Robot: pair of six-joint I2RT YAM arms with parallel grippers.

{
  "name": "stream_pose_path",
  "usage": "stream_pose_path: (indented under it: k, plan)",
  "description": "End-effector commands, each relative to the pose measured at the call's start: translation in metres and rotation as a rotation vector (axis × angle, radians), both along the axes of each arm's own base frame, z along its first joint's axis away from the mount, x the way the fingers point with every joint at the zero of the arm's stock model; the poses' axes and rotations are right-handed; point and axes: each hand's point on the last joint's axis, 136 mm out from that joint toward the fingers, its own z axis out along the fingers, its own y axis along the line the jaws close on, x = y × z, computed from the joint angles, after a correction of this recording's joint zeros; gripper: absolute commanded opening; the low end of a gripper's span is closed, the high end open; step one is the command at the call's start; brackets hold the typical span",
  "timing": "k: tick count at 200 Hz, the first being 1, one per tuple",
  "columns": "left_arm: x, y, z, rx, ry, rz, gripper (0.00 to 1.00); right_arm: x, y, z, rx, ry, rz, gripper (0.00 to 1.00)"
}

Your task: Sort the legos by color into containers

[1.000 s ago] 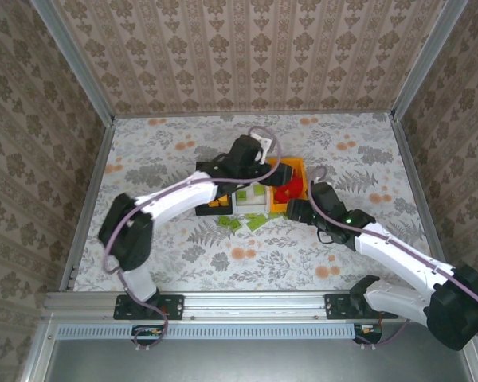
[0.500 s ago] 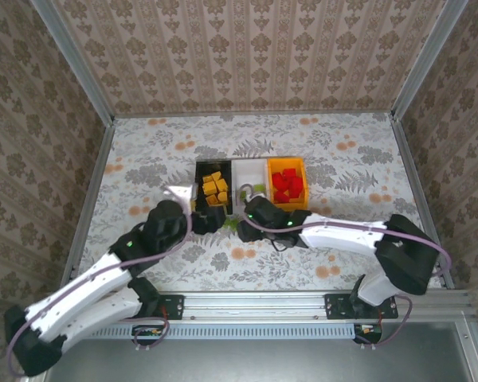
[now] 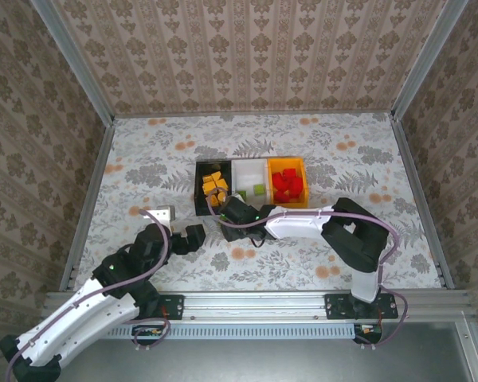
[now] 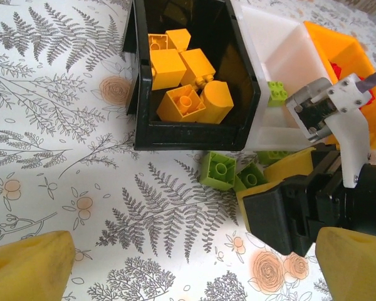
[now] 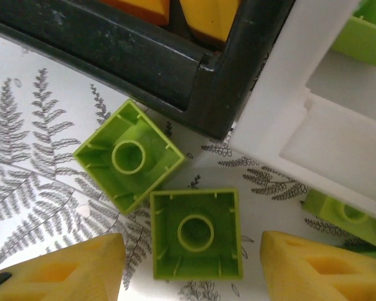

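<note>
Counter: the floral-printed counter (image 3: pixel 143 151) carries three bins set side by side in a row.
Black bin: the black bin (image 4: pixel 188 135) is the leftmost and holds the orange-yellow bricks (image 4: pixel 182 81).
White bin: the white bin (image 4: pixel 282 50) is in the middle, with two green bricks (image 4: pixel 277 93) lying inside away from its near wall.
Orange bin: the orange bin (image 4: pixel 344 47) is the rightmost and holds the red bricks (image 3: pixel 287 185).
Loose legos: the first loose brick (image 5: pixel 128 155) and the second loose brick (image 5: pixel 196 233), both light green, lie hollow side up on the counter. They sit just beside each other, in front of the corner where the black and white bins meet. A third loose brick (image 5: pixel 348 216), also green, lies just beside the near wall of the white bin.
Right pincer: the right pincer (image 5: pixel 189 251) is low over the counter with its yellow fingers (image 5: pixel 69 269) on either side of the second loose brick. A gap shows on each side, so the jaws are apart and grip nothing.
Left pincer: the left pincer (image 4: pixel 194 266) is spread wide with nothing between its fingers. It hovers over the counter in front of the black bin, to the left of the right pincer.
</note>
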Motion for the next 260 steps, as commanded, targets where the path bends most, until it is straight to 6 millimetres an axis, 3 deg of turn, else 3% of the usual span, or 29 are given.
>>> stream_pose_path:
  k: [1,42,74,102,130,150,170,197,240,249,260]
  plan:
    - [-0.001,0.004,-0.001,0.01,0.013,0.023,1.0,0.006,-0.006,-0.006,-0.071,-0.014,-0.005,0.58]
    - [0.0,0.003,0.0,0.006,0.006,0.021,1.0,0.007,-0.005,-0.012,-0.082,-0.011,0.005,0.48]
    - [0.001,0.003,0.003,0.009,-0.004,0.02,1.0,0.001,-0.003,-0.004,-0.05,-0.004,0.03,0.36]
    - [0.003,0.001,0.006,0.034,-0.017,0.002,1.0,-0.01,-0.01,0.018,0.001,-0.011,0.037,0.33]
    - [0.008,-0.007,0.001,0.097,-0.006,-0.035,1.0,-0.009,-0.021,0.061,0.06,-0.071,0.016,0.33]
    - [0.013,-0.016,-0.004,0.15,-0.001,-0.075,1.0,0.005,-0.03,0.092,0.118,-0.099,-0.037,0.34]
    - [0.021,-0.02,-0.012,0.228,0.008,-0.094,0.99,0.03,-0.042,0.104,0.131,-0.084,-0.122,0.34]
    - [0.029,-0.033,-0.025,0.309,0.042,-0.142,0.95,0.063,-0.06,0.094,0.102,-0.031,-0.252,0.34]
    - [0.037,-0.052,-0.043,0.349,0.07,-0.194,0.9,0.096,-0.062,0.08,0.089,-0.001,-0.326,0.36]
    - [0.039,-0.056,-0.044,0.356,0.07,-0.202,0.89,0.101,-0.064,0.08,0.083,0.005,-0.343,0.4]
    - [0.042,-0.06,-0.048,0.369,0.075,-0.213,0.87,0.104,-0.063,0.081,0.088,0.012,-0.352,0.53]
